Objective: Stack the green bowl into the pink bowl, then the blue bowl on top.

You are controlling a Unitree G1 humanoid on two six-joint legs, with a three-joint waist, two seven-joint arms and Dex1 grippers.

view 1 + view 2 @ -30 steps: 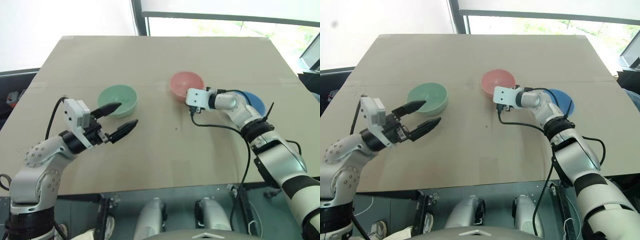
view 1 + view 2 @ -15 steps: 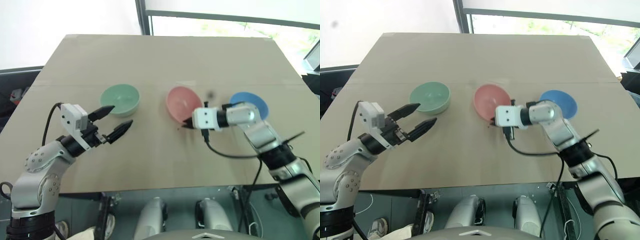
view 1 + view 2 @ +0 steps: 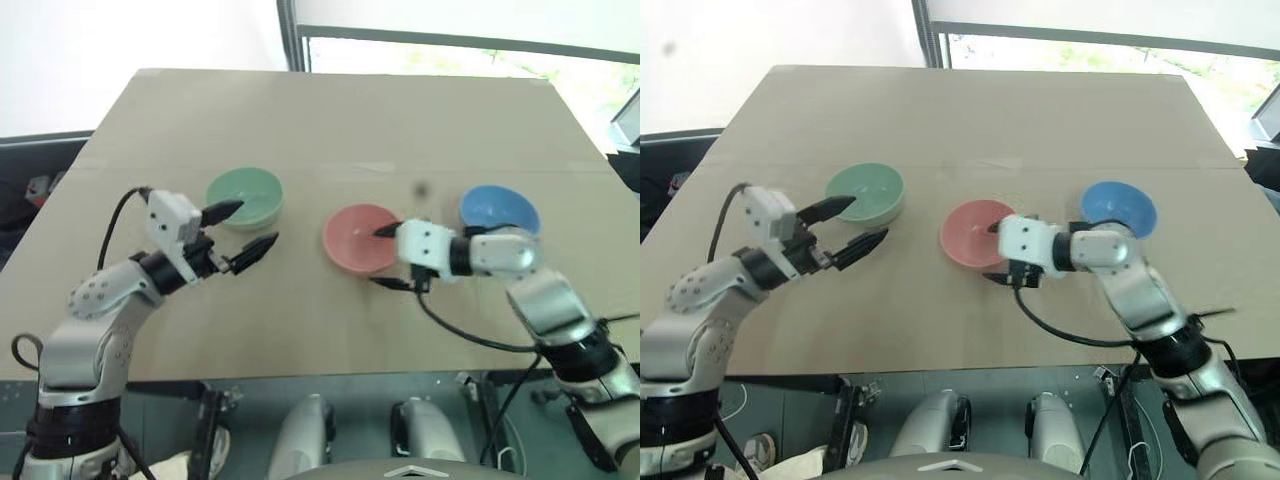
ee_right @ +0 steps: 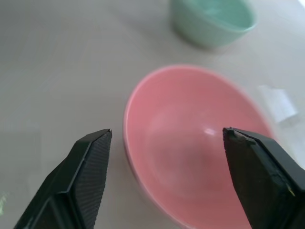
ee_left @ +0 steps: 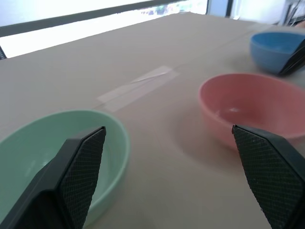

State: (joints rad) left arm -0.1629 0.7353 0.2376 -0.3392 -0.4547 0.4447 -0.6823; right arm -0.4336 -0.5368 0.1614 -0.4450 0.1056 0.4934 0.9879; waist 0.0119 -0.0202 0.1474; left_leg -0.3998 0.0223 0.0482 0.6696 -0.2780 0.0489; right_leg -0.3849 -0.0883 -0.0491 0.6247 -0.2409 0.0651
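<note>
reaching in from the left, the left gripper (image 3: 243, 231) has eased forward toward the green bowl (image 3: 244, 196), its fingers spread wide, one tip over the bowl's near rim and the other just beside it above the bench (image 3: 330, 120); nothing is gripped yet. the green bowl sits where it was, well apart from the pink bowl (image 3: 362, 238) at the middle. that pink bowl has shifted: a second ago it lay further back, and now it rests nearer the front edge, between green and blue. the right gripper (image 3: 386, 256), which was pinched shut on the bowl's rim, has just let go, and its fingers now stand apart on either side of the bowl's near edge, holding nothing. this looks like the pink bowl placed as the base of the stack, so lifting the green bowl is likely next. the blue bowl (image 3: 498, 209) waits at the right, untouched, behind the right arm.
</note>
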